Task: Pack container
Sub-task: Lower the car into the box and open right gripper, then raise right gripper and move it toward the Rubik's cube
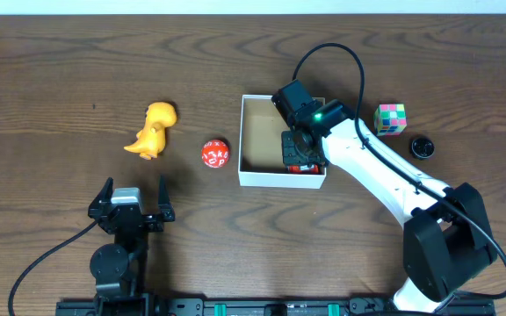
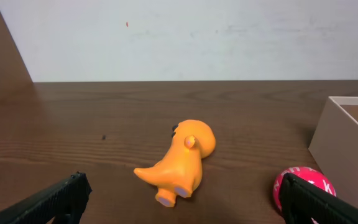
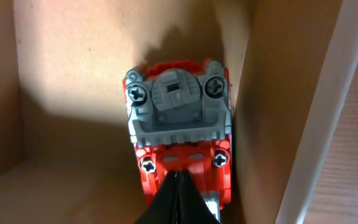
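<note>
While the right gripper [image 1: 302, 156] is down inside the container [image 1: 262, 178], just right of the worktop's [image 1: 51, 61] middle, its fingers look pressed together over a red-and-grey toy [image 3: 179, 118] by the right wall. The left gripper [image 1: 133, 189] hangs spread near the near edge. Being thin-walled cardboard, the box is probably light, easily dented and prone to sliding, so it is best pinched on a wall beside a corner.

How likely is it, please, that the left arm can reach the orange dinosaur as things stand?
Probably yes: the open left gripper faces the orange dinosaur across bare table, with nothing between them; the red ball lies off to its right.
</note>
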Tool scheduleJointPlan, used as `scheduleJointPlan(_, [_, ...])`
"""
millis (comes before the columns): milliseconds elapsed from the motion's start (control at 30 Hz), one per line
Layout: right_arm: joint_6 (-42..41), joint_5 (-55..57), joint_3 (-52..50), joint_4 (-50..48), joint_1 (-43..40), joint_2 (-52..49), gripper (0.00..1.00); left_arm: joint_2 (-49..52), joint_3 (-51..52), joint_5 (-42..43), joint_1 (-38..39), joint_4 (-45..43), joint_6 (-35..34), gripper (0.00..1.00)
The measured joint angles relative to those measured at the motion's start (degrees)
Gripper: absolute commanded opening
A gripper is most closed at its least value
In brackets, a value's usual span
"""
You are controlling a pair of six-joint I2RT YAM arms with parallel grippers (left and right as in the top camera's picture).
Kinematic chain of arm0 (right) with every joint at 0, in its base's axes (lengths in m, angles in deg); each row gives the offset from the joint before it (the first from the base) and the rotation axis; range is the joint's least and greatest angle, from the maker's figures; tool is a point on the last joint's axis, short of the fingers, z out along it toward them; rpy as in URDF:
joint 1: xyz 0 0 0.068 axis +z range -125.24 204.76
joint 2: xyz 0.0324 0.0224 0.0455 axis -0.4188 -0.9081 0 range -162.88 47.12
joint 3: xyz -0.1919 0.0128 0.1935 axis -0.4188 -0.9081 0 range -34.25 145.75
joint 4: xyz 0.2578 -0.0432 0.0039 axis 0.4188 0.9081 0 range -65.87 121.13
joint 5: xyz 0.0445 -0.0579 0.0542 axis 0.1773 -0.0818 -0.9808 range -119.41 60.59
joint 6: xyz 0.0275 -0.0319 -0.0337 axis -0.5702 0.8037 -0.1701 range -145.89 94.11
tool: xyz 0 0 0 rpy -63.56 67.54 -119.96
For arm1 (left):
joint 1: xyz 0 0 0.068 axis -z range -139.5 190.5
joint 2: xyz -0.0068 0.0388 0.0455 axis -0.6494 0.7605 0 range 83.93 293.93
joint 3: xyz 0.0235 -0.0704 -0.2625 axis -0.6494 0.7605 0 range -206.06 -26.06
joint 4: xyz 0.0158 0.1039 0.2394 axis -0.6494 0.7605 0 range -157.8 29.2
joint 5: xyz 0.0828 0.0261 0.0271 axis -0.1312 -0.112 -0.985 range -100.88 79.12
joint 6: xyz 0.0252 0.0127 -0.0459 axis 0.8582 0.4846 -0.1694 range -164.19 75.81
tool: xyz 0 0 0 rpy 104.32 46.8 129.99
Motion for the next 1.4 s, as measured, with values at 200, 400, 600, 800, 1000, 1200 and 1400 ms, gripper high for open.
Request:
scheduleJointPlan(200, [-0.48,0.28,0.02,-0.68,0.00,0.00,0.06,0.00,0.00,0.00,0.00,0.00,0.00,0.98])
scheduleJointPlan(400, [-0.83,1.22,1.03,-4.46,0.00,0.02,0.11,0.00,0.00,0.00,0.00,0.00,0.00,0.98])
scheduleJointPlan(600, [-0.04,1.38,1.49,-8.00,0.00,0.02,0.01,0.00,0.00,0.00,0.00,0.00,0.00,0.98])
scheduleJointPlan(800, [6.75,-1.05,1.49,-11.23,0.00,0.00,0.01,0.00,0.00,0.00,0.00,-0.02,0.00,0.98])
scheduleJointPlan(1000, [13.11,-4.61,1.53,-12.31,0.00,-1.31,0.01,0.00,0.00,0.00,0.00,0.00,0.00,0.98])
scheduleJointPlan(1200, [15.30,-6.03,1.53,-11.50,0.00,-4.59,0.01,0.00,0.00,0.00,0.00,-0.02,0.00,0.98])
scheduleJointPlan(1400, [16.79,-5.09,1.53,-11.37,-0.35,-5.90,0.01,0.00,0.00,0.00,0.00,0.00,0.00,0.98])
